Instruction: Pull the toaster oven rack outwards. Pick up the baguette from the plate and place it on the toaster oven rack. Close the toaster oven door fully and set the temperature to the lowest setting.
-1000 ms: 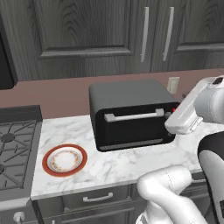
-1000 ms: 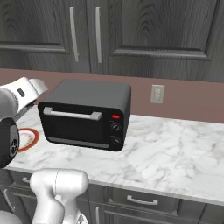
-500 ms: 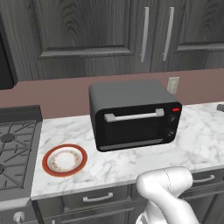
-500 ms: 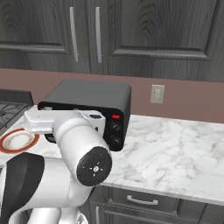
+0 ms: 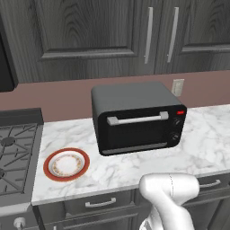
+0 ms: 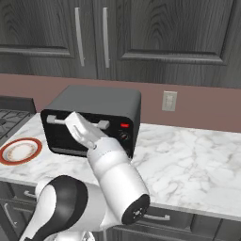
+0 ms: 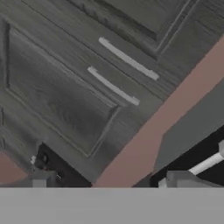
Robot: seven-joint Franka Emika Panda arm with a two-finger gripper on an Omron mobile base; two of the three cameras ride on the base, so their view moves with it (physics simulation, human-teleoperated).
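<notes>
The black toaster oven (image 5: 134, 116) stands on the marble counter with its door (image 5: 137, 130) shut and the silver bar handle (image 5: 137, 119) across the top. The rack is hidden behind the door. Left of it lies the red-rimmed plate (image 5: 66, 164), which carries nothing; the baguette is out of view. My gripper (image 6: 74, 123) hovers in front of the oven door's upper part, tilted up. In the hand view the gripper (image 7: 111, 181) is open, its fingertips (image 7: 41, 179) wide apart with nothing between them, and the oven's handle (image 7: 209, 162) shows at the right.
A gas stove (image 5: 13, 152) sits left of the plate. Dark wall cabinets (image 5: 148, 36) hang above, and a wall outlet (image 6: 169, 100) is on the backsplash. Bare marble counter (image 6: 188, 160) stretches right of the oven. My arm's elbow (image 5: 168, 193) rises at the counter's front edge.
The arm swung away from the oven's knob side, out of the left base view, and across the right base view. The hand now sits before the oven door.
</notes>
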